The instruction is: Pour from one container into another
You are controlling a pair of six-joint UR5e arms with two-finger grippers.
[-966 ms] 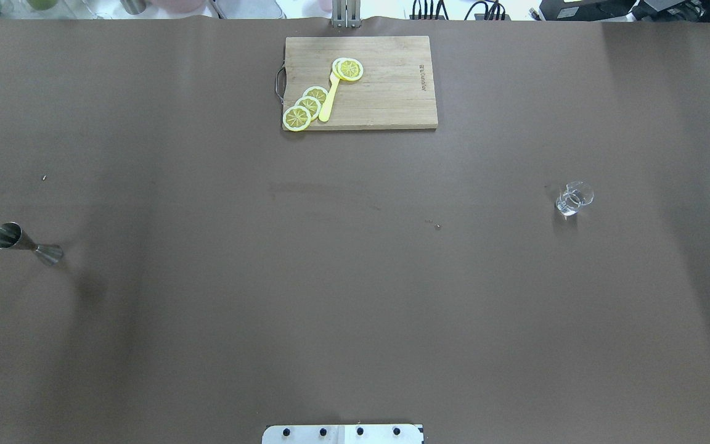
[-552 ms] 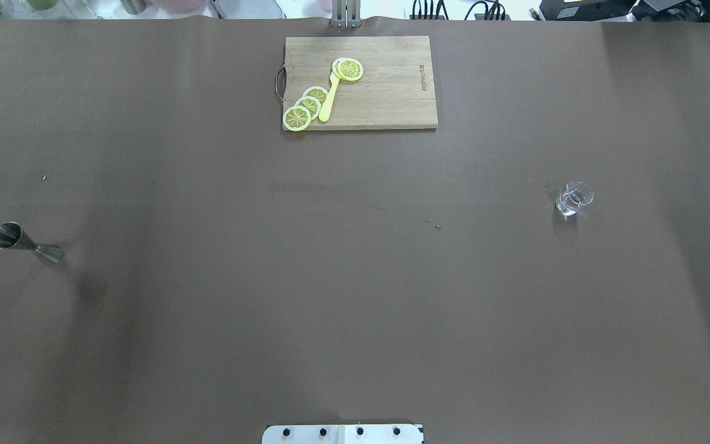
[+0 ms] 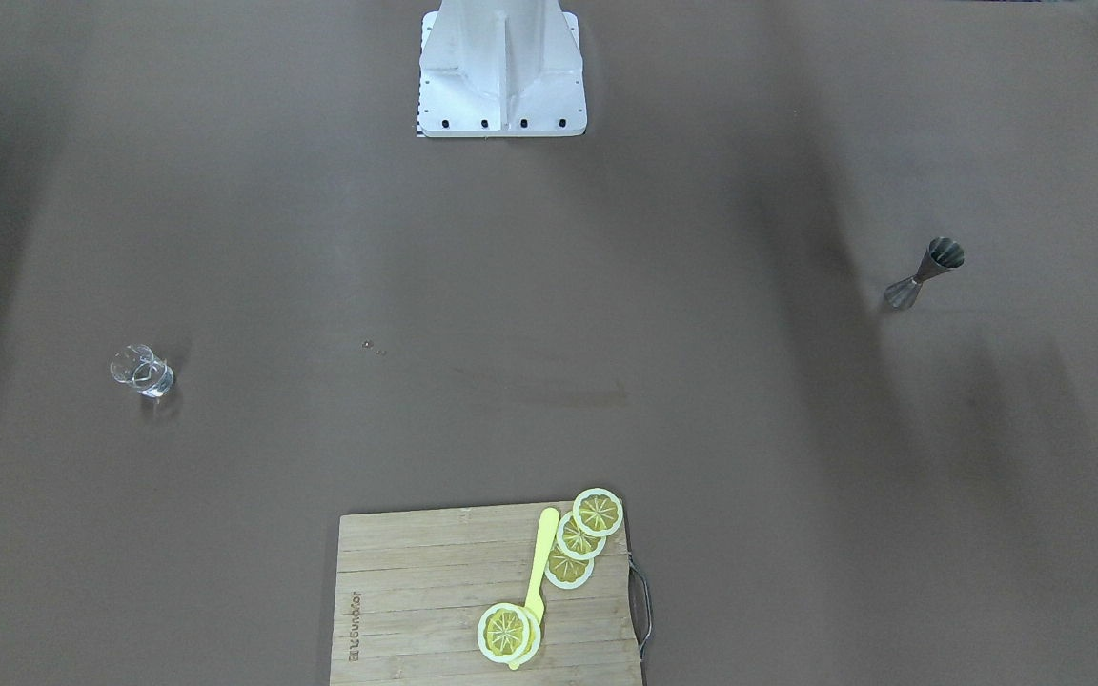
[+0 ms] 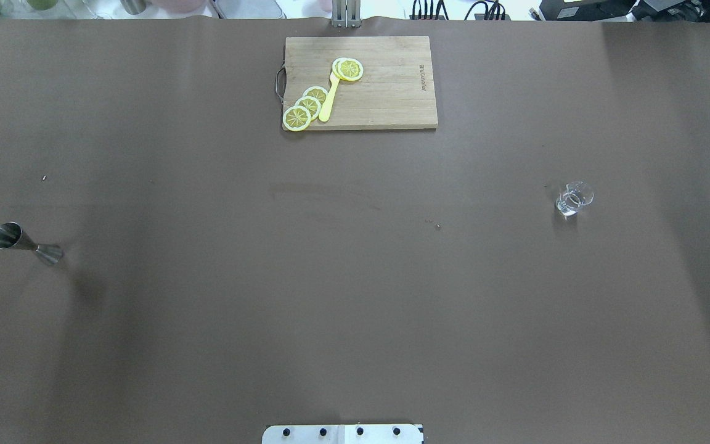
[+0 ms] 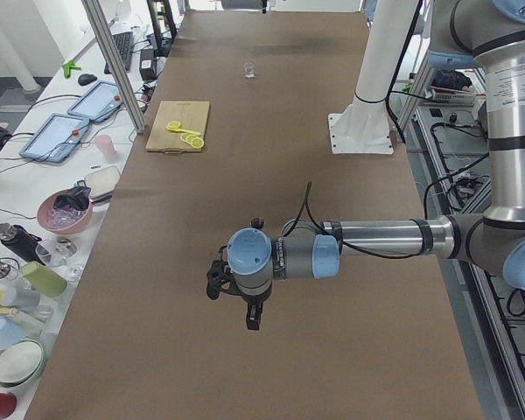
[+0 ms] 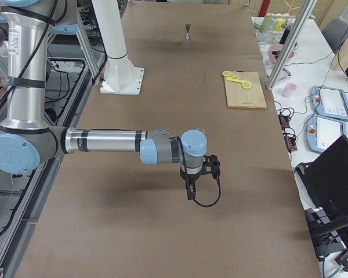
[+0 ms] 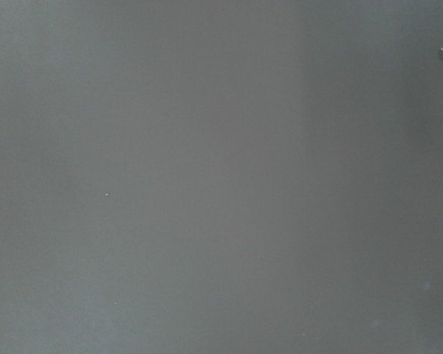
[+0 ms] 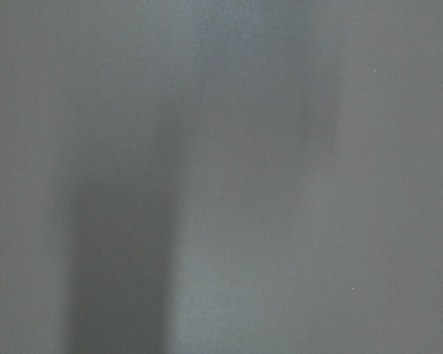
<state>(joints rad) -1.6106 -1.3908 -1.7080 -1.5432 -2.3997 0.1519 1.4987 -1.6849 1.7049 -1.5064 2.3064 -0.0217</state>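
- Jigger [image 4: 27, 244], steel, stands at the overhead view's far left; the small glass [image 4: 573, 198] stands at mid right, well apart.
- Left gripper [image 5: 217, 282] and right gripper [image 6: 213, 167] show only in side views; whether either is open cannot be told.
- Judged: approach one container squarely, grip its waist, keep it upright.

The surface [image 4: 355, 277] is plain dull brown. The jigger [image 4: 25, 244] is shiny silver metal, the small glass [image 4: 573, 198] clear. The cutting board [image 4: 386, 92] is pale wood grain; the lemon slices [image 4: 306, 108] are yellow with white rims.
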